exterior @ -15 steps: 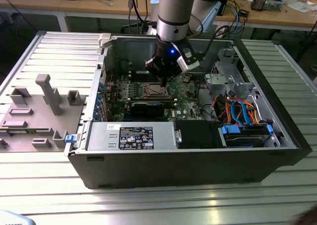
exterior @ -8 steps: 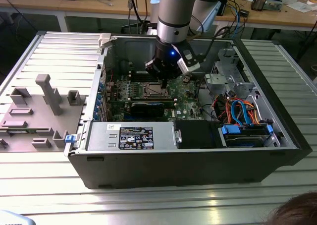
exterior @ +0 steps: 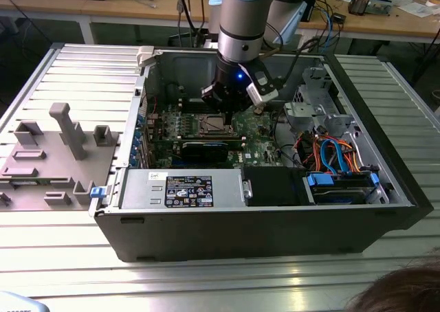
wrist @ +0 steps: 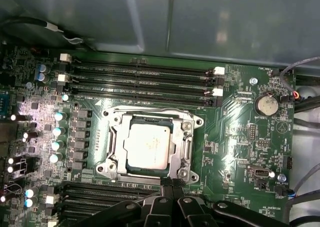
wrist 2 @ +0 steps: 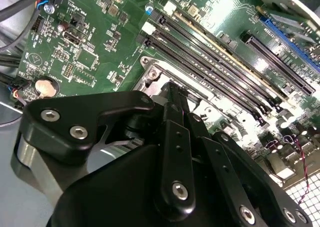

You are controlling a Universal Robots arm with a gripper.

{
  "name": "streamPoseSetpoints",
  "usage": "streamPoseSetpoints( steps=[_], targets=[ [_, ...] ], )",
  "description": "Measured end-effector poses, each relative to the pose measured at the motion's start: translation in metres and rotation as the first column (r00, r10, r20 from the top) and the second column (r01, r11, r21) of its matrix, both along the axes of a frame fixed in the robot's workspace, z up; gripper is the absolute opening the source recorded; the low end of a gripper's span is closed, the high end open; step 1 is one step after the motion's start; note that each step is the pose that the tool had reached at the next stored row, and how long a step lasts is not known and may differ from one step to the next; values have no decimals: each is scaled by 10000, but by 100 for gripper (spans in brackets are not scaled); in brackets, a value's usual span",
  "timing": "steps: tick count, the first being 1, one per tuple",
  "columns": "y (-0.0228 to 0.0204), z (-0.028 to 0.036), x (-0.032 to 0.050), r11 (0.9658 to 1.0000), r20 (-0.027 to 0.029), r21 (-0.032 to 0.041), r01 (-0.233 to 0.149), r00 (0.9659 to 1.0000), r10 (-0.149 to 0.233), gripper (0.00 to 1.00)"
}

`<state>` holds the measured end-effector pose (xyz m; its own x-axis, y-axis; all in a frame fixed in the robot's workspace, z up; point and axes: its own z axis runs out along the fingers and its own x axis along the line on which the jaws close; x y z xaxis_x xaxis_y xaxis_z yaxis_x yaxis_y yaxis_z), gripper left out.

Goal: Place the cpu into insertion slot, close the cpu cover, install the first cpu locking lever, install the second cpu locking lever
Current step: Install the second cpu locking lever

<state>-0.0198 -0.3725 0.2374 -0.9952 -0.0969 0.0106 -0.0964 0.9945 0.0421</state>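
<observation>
Facing cpu (wrist: 149,144) under cpu cover (wrist: 186,137), first wrist view.

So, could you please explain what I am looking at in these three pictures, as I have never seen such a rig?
The exterior view shows a robot arm reaching down into an open computer case that lies on a metal table. The other two pictures come from cameras riding near the arm's wrist. In the first wrist view, the green motherboard carries the cpu, a shiny square chip sitting in the insertion slot, with the framed cpu cover closed around it. The black pincer hangs at the socket's edge, fingers together, holding nothing visible. The grey block beside the case is a parts holder.
</observation>
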Motion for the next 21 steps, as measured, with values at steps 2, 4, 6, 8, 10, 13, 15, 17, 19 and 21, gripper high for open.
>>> streamPoseSetpoints(
  steps=[2, 4, 6, 8, 10, 13, 15, 17, 19, 21],
  targets=[
    [-26, -2, 0, 10000, 1, 4, 0, 10000, 0, 11],
    [-39, -3, 0, 10000, 0, 4, 1, 10000, -1, 11],
    [-52, -4, 0, 10000, 0, 5, 0, 10000, 0, 11],
    [-76, -6, 0, 10000, 1, 12, 0, 10000, 0, 11],
    [-95, -8, 0, 10000, 1, 14, 0, 10000, 0, 11],
    [-139, -9, 0, 10000, 1, 21, 1, 10000, -1, 11],
    [-187, -10, 0, 10000, 1, 48, 1, 10000, -1, 11],
    [-215, -10, 0, 10000, 1, 85, 1, 10000, -1, 11],
    [-226, -12, -4, 9999, 1, 149, 2, 10000, -2, 11],
    [-228, -13, -17, 9996, 0, 287, 1, 10000, -1, 11]
  ],
)
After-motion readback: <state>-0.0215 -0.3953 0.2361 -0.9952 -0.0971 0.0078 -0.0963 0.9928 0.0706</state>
